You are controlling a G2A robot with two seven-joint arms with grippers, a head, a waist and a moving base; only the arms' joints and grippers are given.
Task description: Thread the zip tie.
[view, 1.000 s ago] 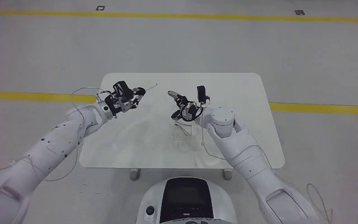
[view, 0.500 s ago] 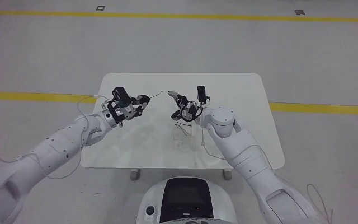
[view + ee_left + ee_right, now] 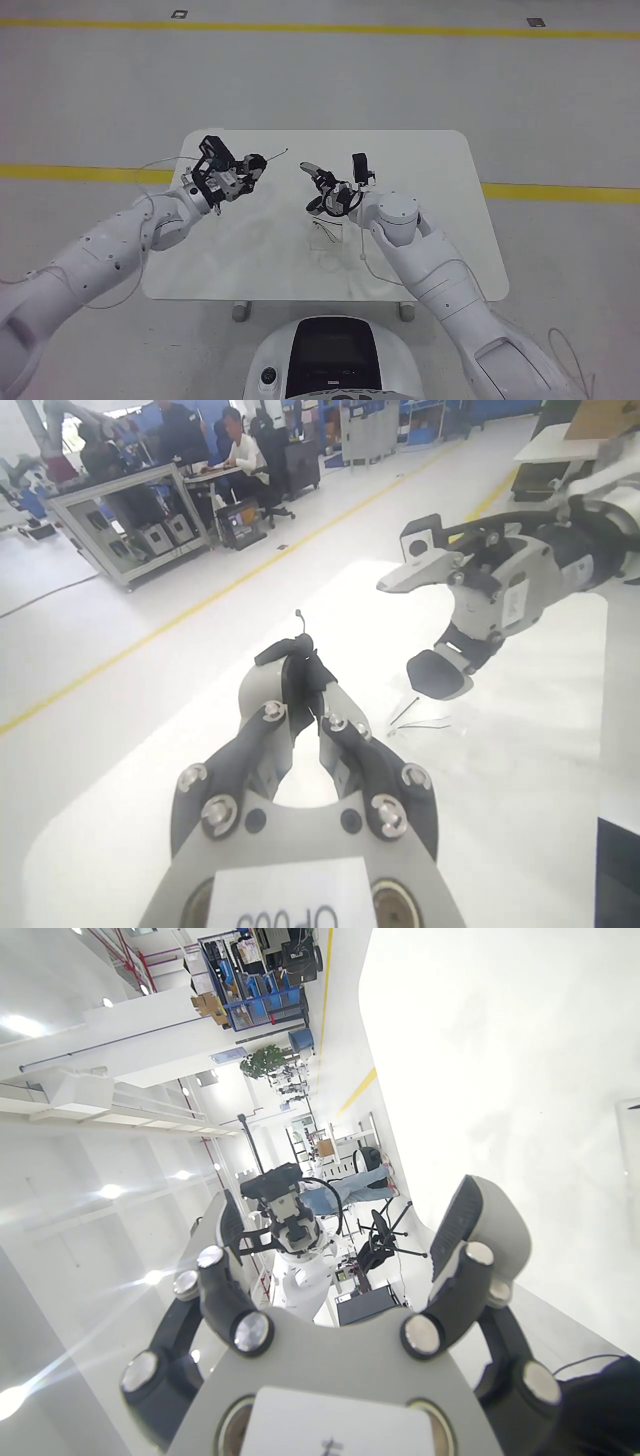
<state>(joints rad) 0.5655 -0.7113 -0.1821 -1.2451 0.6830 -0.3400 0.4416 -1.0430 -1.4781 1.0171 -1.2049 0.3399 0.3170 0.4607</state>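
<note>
My left gripper (image 3: 250, 165) is shut on a thin black zip tie (image 3: 275, 157) above the table's far left part. The tie's free end sticks out past the fingertips toward the right gripper. In the left wrist view the zip tie (image 3: 301, 622) rises from the closed left gripper (image 3: 306, 655). My right gripper (image 3: 336, 168) hangs open over the table's middle, a short way right of the tie's tip, holding nothing. The right wrist view shows the right gripper (image 3: 345, 1218) spread wide, with the left gripper (image 3: 272, 1183) and the zip tie (image 3: 248, 1135) beyond it.
A few spare zip ties (image 3: 325, 232) lie on the white table (image 3: 430, 200) just below the right gripper; these spare zip ties (image 3: 420, 720) also show in the left wrist view. The table's right half and near left are bare.
The left gripper with the zip tie dipped toward the robot, then rose back, ending slightly nearer the right gripper. The right arm has not moved.
</note>
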